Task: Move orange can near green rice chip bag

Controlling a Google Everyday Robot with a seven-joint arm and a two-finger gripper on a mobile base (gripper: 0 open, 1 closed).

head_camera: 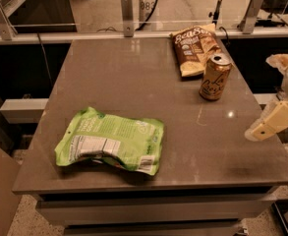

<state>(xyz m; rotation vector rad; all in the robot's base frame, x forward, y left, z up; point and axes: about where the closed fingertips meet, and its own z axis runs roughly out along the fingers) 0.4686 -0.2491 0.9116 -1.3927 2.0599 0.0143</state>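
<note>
The orange can (215, 77) stands upright on the grey table (133, 73) at the right, just in front of a brown and cream chip bag. The green rice chip bag (111, 142) lies flat near the table's front left, label panel up. My gripper (279, 92) is at the right edge of the view, over the table's right edge and to the right of the can. Its two cream fingers (273, 123) stand apart with nothing between them. It is not touching the can.
A brown and cream chip bag (195, 49) lies at the back right, behind the can. A glass railing with metal posts (127, 14) runs along the table's far edge. A shelf (23, 109) juts out at the left side.
</note>
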